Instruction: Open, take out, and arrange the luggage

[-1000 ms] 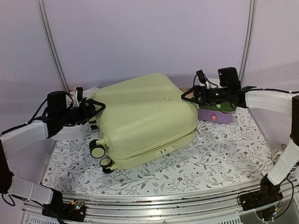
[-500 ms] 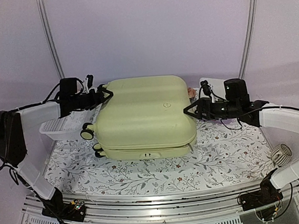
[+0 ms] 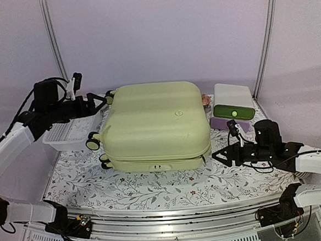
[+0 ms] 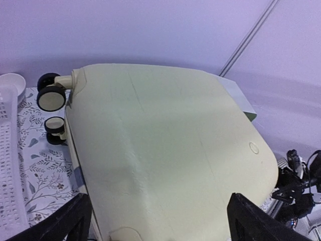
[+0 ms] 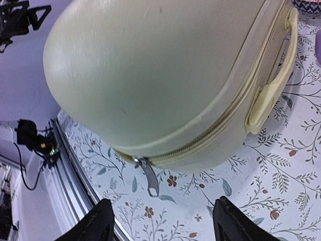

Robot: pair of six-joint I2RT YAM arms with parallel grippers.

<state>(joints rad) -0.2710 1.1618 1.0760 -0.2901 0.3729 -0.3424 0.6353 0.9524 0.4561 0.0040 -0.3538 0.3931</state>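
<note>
The luggage, a large pale yellow-green hard-shell case, lies flat and zipped shut on the flowered cloth, wheels to the left. My left gripper hovers open by its rear left corner, apart from it. The left wrist view looks down on the shell between wide-set fingers. My right gripper stands open low at the front right corner. In the right wrist view a metal zipper pull hangs just ahead of that gripper, and the side handle shows to the right.
A white slatted basket sits left of the luggage, with a small white bowl beyond it. A white box with green and purple drawers stands at the back right. A metal rail runs along the near edge.
The luggage was turned square to the table a second ago and has since stayed put. My right arm dropped from its right side to the front right corner. My left arm rose.
</note>
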